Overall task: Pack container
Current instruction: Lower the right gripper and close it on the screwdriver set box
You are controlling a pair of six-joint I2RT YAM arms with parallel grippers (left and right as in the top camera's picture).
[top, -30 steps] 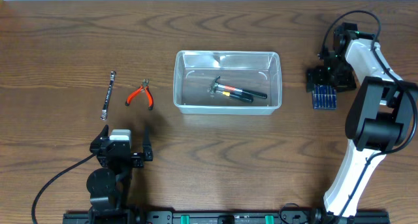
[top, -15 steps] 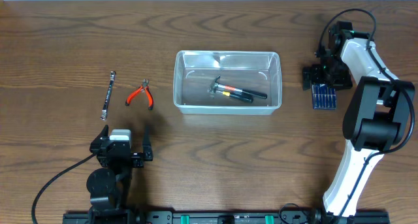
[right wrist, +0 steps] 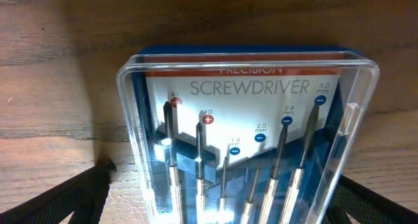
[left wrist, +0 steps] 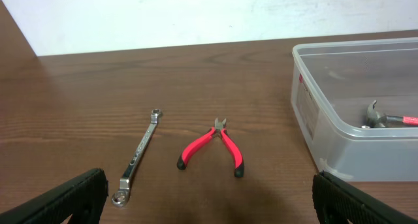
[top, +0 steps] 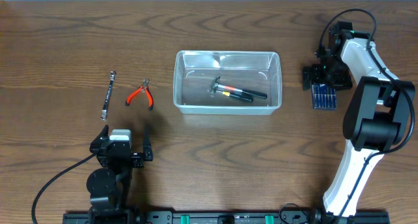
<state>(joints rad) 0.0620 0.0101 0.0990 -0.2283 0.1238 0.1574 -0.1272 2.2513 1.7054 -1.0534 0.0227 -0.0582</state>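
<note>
As it sits spread wide at near left, left claw (top: pixel 123 145), wrench (top: pixel 108 95) and red pliers (top: pixel 140 95) beyond it, clear container (top: pixel 226 108) mid worktop (top: pixel 65 41), long axis running left to right, open side up, one hammer (top: pixel 234 91) inside, right claw (top: pixel 324 77) spread astride the screwdriver case (top: pixel 323 96) at far right.

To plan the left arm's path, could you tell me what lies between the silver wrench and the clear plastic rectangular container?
Only the small red-handled pliers lie there; both the overhead and left wrist views show this.

Clear glossy plastic container (top: pixel 226 80), shiny metal wrench (top: pixel 108 95), matt grained wood table (top: pixel 196 152)
</note>
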